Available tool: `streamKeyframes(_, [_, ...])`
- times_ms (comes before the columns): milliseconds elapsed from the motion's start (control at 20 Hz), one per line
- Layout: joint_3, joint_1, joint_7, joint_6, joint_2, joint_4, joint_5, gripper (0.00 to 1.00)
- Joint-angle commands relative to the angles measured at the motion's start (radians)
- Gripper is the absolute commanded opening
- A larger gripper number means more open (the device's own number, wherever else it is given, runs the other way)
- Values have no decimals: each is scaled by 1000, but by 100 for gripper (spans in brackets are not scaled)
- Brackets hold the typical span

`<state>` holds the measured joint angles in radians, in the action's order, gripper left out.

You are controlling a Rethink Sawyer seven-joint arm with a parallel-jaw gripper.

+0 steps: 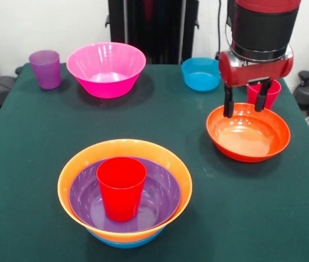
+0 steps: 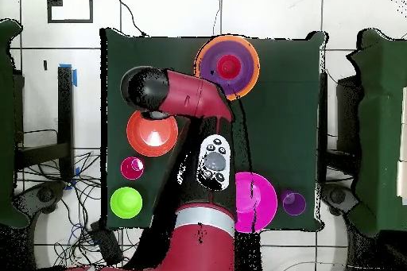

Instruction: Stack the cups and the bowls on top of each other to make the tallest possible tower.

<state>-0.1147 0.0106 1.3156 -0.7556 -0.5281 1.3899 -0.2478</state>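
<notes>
The tower (image 1: 125, 188) stands at the table's near side: a blue bowl at the bottom, an orange bowl, a purple bowl, and a red cup (image 1: 121, 187) upright inside. It also shows in the overhead view (image 2: 228, 65). My gripper (image 1: 245, 103) hangs open and empty over the far rim of a red-orange bowl (image 1: 248, 134), its fingers (image 1: 228, 103) well above that rim. In the overhead view the arm's end covers the gripper beside this bowl (image 2: 152, 133). A second red cup (image 1: 271, 93) stands just behind the gripper.
A large pink bowl (image 1: 106, 68) and a purple cup (image 1: 45, 68) stand at the far left, and both show in the overhead view, the bowl (image 2: 256, 196) and the cup (image 2: 293, 202). A small blue bowl (image 1: 200, 73) sits at the far side, left of the gripper.
</notes>
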Motion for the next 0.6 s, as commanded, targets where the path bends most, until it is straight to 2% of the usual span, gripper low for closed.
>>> streamKeyframes(50, [140, -19, 161, 156, 25, 200, -18, 100])
streamKeyframes(450, [188, -36, 200, 336, 45, 302, -30, 100])
streamKeyframes(600, [168, -12, 266, 372, 52, 323, -51, 100])
